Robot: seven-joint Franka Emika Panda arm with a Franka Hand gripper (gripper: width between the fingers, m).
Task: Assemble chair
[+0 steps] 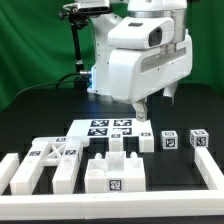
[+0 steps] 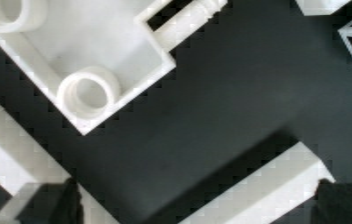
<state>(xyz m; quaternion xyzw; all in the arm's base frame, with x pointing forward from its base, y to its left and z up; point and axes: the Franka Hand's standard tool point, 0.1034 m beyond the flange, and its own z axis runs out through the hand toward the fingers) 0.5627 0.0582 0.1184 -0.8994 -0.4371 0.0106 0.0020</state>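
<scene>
Under the end effector (image 1: pixel 141 112) I see bare table (image 2: pixel 208 125), with a white chair panel (image 2: pixel 93 55) edging it on one side. Its jaws stand wide apart, holding nothing.

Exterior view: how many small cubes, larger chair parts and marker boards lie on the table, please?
Small cubes: 2
Larger chair parts: 3, the left two hard to separate
Marker board: 1
Total: 6

The arm (image 1: pixel 145 60) points down, 2 fingers (image 2: pixel 45 208) spread wide.
</scene>
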